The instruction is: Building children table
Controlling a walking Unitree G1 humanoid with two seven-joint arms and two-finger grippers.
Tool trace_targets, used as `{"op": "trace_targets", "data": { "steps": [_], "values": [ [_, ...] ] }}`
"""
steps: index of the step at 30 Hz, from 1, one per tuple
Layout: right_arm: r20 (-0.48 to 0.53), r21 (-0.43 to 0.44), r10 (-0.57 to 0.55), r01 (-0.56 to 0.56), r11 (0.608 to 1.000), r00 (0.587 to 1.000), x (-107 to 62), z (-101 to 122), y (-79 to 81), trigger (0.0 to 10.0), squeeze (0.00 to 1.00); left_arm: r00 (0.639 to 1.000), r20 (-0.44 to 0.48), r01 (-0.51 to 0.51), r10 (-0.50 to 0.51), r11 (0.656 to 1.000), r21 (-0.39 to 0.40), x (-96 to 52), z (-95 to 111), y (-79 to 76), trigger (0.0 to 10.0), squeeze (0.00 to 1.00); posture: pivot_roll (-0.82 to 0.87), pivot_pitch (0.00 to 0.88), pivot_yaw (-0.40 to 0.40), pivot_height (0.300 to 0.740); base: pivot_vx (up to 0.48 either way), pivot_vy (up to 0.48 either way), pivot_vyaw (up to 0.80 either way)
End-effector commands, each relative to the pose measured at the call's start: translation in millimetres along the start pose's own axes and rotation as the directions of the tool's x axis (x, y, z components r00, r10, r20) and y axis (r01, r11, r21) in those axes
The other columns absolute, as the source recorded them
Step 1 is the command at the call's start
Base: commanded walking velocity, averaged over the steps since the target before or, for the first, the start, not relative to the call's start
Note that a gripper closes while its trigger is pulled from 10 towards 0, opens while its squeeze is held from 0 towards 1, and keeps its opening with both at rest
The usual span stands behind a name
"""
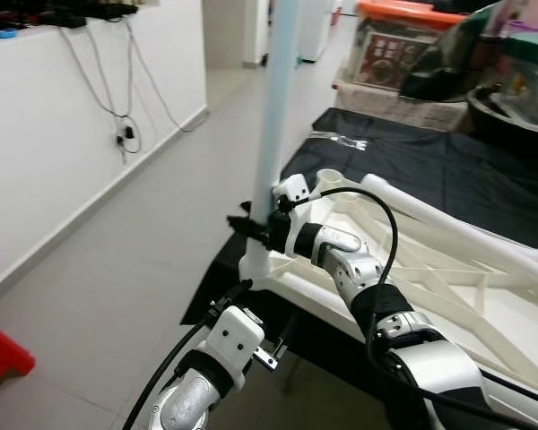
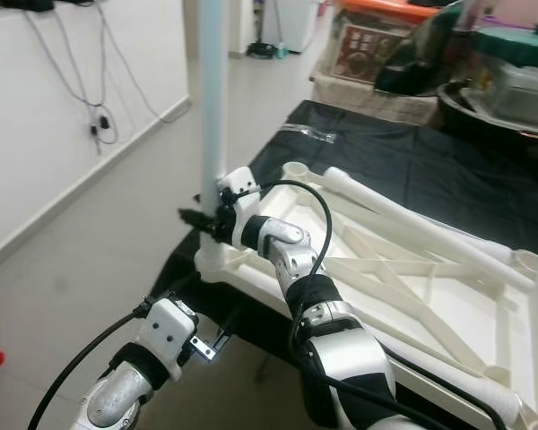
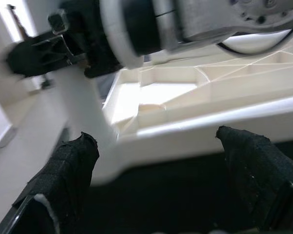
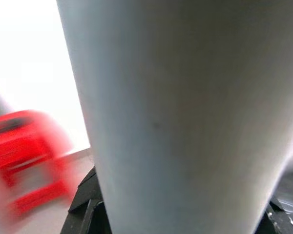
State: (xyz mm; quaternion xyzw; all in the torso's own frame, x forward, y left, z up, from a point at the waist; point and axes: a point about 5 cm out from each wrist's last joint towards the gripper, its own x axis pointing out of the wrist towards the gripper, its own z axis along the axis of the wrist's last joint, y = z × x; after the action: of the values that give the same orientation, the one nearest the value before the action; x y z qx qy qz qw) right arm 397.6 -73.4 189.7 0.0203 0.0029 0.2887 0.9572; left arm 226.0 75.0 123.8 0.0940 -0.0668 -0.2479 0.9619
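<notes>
A white plastic table top (image 1: 471,278) lies upside down on a black cloth (image 1: 448,161). A pale blue leg (image 1: 276,107) stands upright in the socket at its near left corner. My right gripper (image 1: 251,228) is shut on that leg just above the socket, and the leg (image 4: 176,112) fills the space between its fingers. My left gripper (image 3: 161,161) hangs open below and in front of that corner, its black fingers (image 3: 68,165) spread wide and holding nothing. A long white tube (image 2: 412,219) lies across the table top.
A white wall with hanging cables (image 1: 117,90) runs along the left, with bare tiled floor (image 1: 143,242) beside it. A red stool (image 1: 0,354) stands at the lower left. Storage boxes (image 1: 403,45) and dark pots (image 1: 511,98) crowd the back right.
</notes>
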Motion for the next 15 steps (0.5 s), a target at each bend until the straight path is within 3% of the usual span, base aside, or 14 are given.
{"op": "trace_targets", "data": {
  "steps": [1,2,3,5,6,7,9,10,11,12,13,14,15],
  "values": [
    [-0.051,0.022,-0.212,0.213,0.977,0.976,-9.3,-8.3,-25.1,0.0,0.0,1.0,-0.004,0.006,-0.006,1.0,-0.001,-0.9,0.2,-1.9,10.0,0.0,0.09,0.061,-0.095,0.74,0.0,0.0,0.0],
    [-0.051,0.022,-0.212,0.213,0.977,0.976,-9.3,-8.3,-25.1,0.0,0.0,1.0,-0.004,0.006,-0.006,1.0,-0.001,-0.9,0.2,-1.9,10.0,0.0,0.09,0.061,-0.095,0.74,0.0,0.0,0.0],
    [-0.051,0.039,-0.324,0.326,0.945,0.945,-13.5,-9.8,-33.9,0.0,0.0,1.0,-0.005,0.007,-0.007,1.0,-0.001,-1.0,-0.2,-1.9,10.0,0.0,0.09,0.055,-0.094,0.74,0.0,0.0,0.0],
    [-0.051,0.039,-0.324,0.326,0.945,0.945,-13.5,-9.8,-33.9,0.0,0.0,1.0,-0.005,0.007,-0.007,1.0,-0.001,-1.0,-0.2,-1.9,10.0,0.0,0.09,0.055,-0.094,0.74,0.0,0.0,0.0],
    [-0.043,0.036,-0.469,0.471,0.882,0.882,-20.7,-10.5,-45.5,0.0,0.0,1.0,-0.005,0.007,-0.007,1.0,-0.001,-1.1,-0.6,-2.0,10.0,0.0,0.09,0.054,-0.095,0.74,0.0,0.0,0.0],
    [-0.036,0.074,-0.628,0.629,0.774,0.777,-30.5,-11.9,-57.4,0.0,0.0,1.0,-0.006,0.007,-0.007,1.0,-0.001,-1.4,-1.0,-1.9,10.0,0.0,0.09,0.052,-0.094,0.74,0.0,0.0,0.0],
    [-0.036,0.074,-0.628,0.629,0.774,0.777,-30.5,-11.9,-57.4,0.0,0.0,1.0,-0.006,0.007,-0.007,1.0,-0.001,-1.4,-1.0,-1.9,10.0,0.0,0.09,0.052,-0.094,0.74,0.0,0.0,0.0],
    [-0.04,0.122,-0.747,0.745,0.655,0.663,-39.6,-13.8,-64.4,0.0,0.0,1.0,-0.006,0.008,-0.008,1.0,-0.001,-1.5,-1.3,-1.9,10.0,0.0,0.09,0.048,-0.095,0.74,0.0,0.0,0.0],
    [-0.04,0.122,-0.747,0.745,0.655,0.663,-39.6,-13.8,-64.4,0.0,0.0,1.0,-0.006,0.008,-0.008,1.0,-0.001,-1.5,-1.3,-1.9,10.0,0.0,0.09,0.048,-0.095,0.74,0.0,0.0,0.0],
    [-0.049,0.176,-0.814,0.808,0.563,0.578,-45.3,-15.6,-65.4,0.0,0.0,1.0,-0.007,0.008,-0.008,1.0,-0.001,-1.6,-1.7,-2.0,10.0,0.0,0.09,0.046,-0.097,0.74,0.0,0.0,0.0],
    [-0.049,0.176,-0.814,0.808,0.563,0.578,-45.3,-15.6,-65.4,0.0,0.0,1.0,-0.007,0.008,-0.008,1.0,-0.001,-1.6,-1.7,-2.0,10.0,0.0,0.09,0.046,-0.097,0.74,0.0,0.0,0.0],
    [-0.061,0.214,-0.852,0.84,0.498,0.52,-48.0,-17.4,-62.6,0.0,0.0,1.0,-0.007,0.009,-0.009,1.0,-0.001,-1.8,-1.9,-2.2,10.0,0.0,0.09,0.045,-0.099,0.74,0.0,0.0,0.0],
    [-0.084,0.246,-0.868,0.854,0.459,0.49,-47.0,-20.2,-56.5,0.0,0.0,1.0,-0.007,0.009,-0.009,1.0,-0.001,-1.9,-2.0,-2.4,10.0,0.0,0.09,0.042,-0.099,0.74,0.0,0.0,0.0]
  ]
}}
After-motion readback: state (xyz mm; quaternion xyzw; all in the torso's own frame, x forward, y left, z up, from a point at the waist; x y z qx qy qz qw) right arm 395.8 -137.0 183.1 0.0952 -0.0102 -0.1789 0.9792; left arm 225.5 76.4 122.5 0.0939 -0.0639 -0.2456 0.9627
